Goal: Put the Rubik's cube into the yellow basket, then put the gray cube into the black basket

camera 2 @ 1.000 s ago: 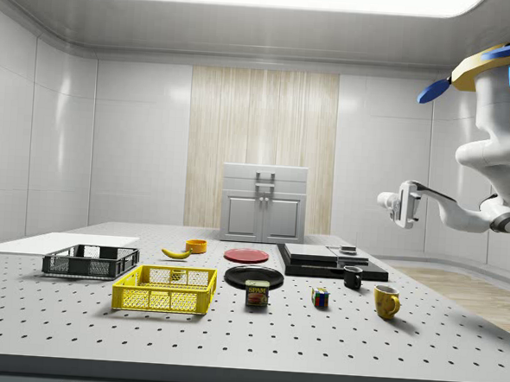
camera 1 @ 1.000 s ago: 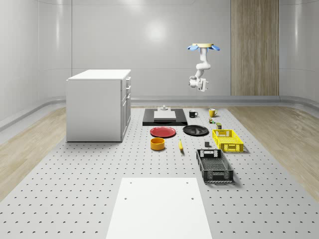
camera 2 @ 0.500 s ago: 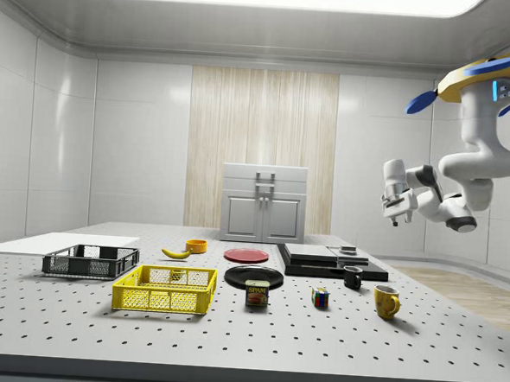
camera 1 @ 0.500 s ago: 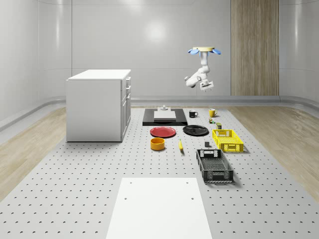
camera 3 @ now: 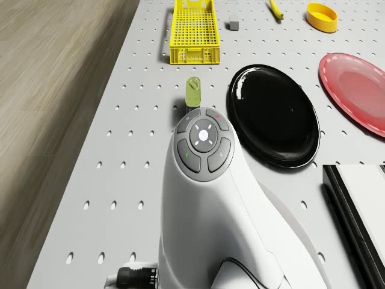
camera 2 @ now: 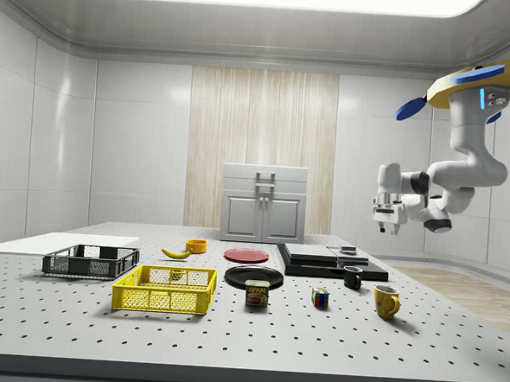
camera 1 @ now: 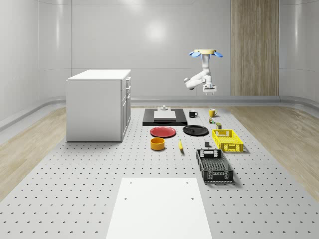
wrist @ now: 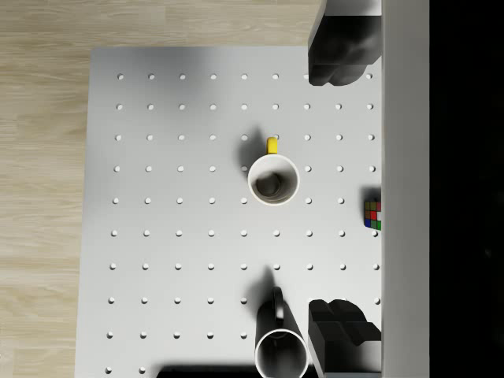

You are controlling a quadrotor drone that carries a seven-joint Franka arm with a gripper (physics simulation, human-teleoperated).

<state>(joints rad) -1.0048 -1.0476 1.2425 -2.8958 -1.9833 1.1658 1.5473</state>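
**Nothing delivered yet: both cubes lie on the desk**

Whole-scene view: the drone (camera 1: 205,52) hovers high over the far end of the desk (camera 1: 75,189), with the hand (camera 1: 210,90) hanging above the yellow mug (camera 1: 212,112). The yellow basket (camera 1: 227,140) and the black basket (camera 1: 214,166) both look empty. The gray cube (camera 1: 207,145) sits between them, just beside the yellow basket at its 9 o'clock.

Side view: the Rubik's cube (camera 2: 319,297) rests on the desk between the can (camera 2: 257,292) and the yellow mug, well below the hand. So I judge neither step begun.

Drone view: the gray cube lies just beside the yellow basket, a small plain block.

Wrist view: the hand's two dark fingers (wrist: 339,55) stand wide apart, released and holding nothing. The Rubik's cube lies at about 3 o'clock from the yellow mug, its face a grid of red, green, blue and yellow stickers.
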